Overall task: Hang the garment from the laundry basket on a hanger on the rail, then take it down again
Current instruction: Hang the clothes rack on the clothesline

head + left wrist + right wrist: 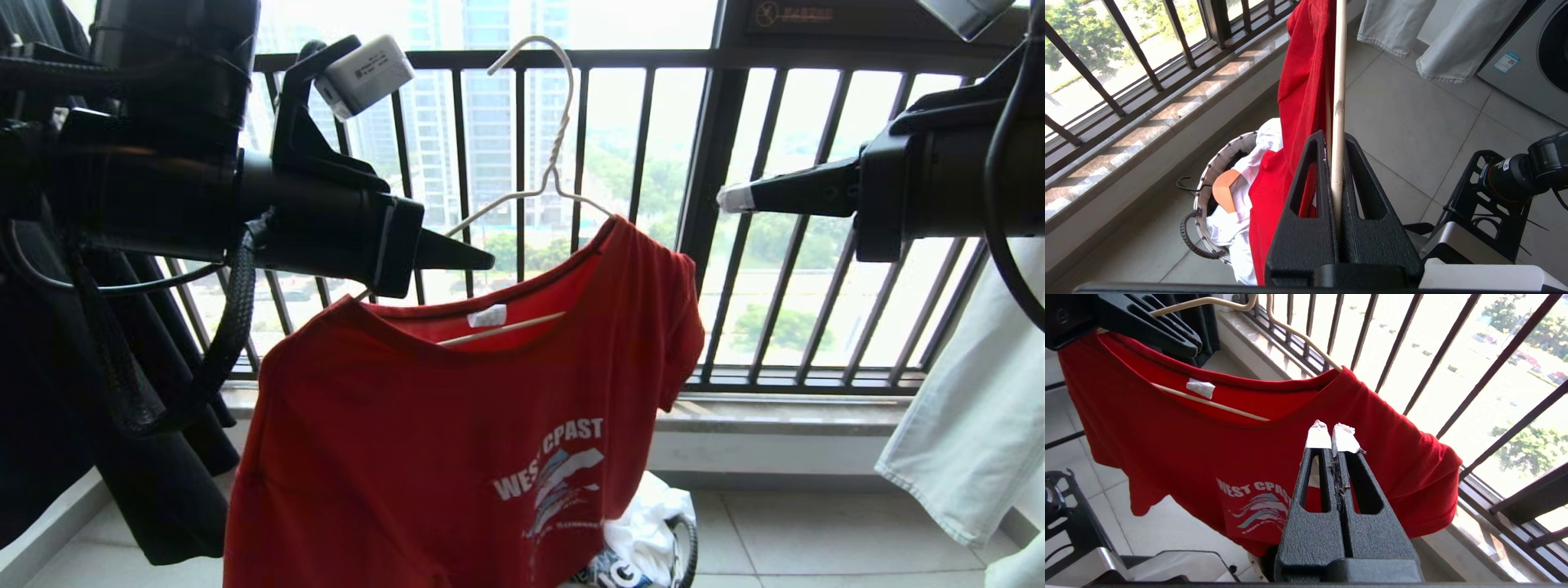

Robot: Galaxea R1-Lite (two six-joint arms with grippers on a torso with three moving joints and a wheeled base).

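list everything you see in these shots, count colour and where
T-shirt: one, red with white and light-blue chest print, draped on the hanger, hem hanging over the basket
wire hanger: one, pale whitish, held up in front of the railing, not hooked on anything in view
laundry basket: one, white woven rim with dark trim, on the floor by the sill, white clothes inside
window railing: one, black bars, behind the shirt
dark garments: black, hanging at far left
pale garment: whitish, hanging at far right
washing machine: one, grey, beside the pale garment
left end effector: black, shut on the hanger's sloping shoulder wire
right end effector: black, white-taped tips, shut, empty, clear of the shirt
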